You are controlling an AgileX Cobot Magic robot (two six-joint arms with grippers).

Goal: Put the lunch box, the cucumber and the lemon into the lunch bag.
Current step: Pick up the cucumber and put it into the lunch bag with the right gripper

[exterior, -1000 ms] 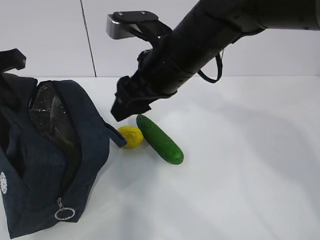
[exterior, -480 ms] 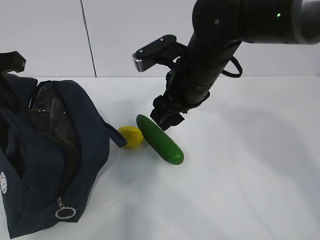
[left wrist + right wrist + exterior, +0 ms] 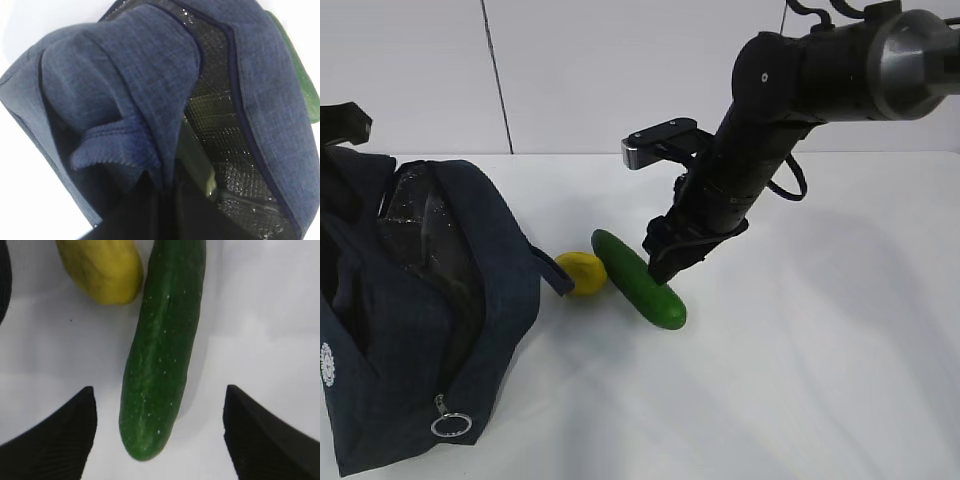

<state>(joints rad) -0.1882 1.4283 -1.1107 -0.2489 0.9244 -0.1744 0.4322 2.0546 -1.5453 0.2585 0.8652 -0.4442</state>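
Two items outside the bag: we see the cucumber (image 3: 639, 278) and the lemon (image 3: 582, 273) lying side by side on the white desk (image 3: 820, 350), around the middle of its width.
Cucumber: it lies at a slant, one end toward the far edge of the desk, the other toward the near edge.
Lemon: it sits just beside the cucumber's far end, between the cucumber and the lunch bag (image 3: 410, 310); from the right wrist view we cannot tell whether the two fruits touch.
Lunch bag: it stands by the desk's left edge, its mouth gaping, with silvery lining showing inside.
Lunch box: in the left wrist view we make out a pale green lid edge (image 3: 197, 165) down inside the bag, against the lining.
Right gripper (image 3: 159, 432): its fingers are spread wide, one on each side of the cucumber's near end, touching neither flank.
Left gripper: its fingers are shut; dark fabric fills the left wrist view.
In the way: a flap of the bag (image 3: 550, 270) hangs down just beside the lemon.
Bag details: a ring pull (image 3: 449, 427) hangs at the near corner.
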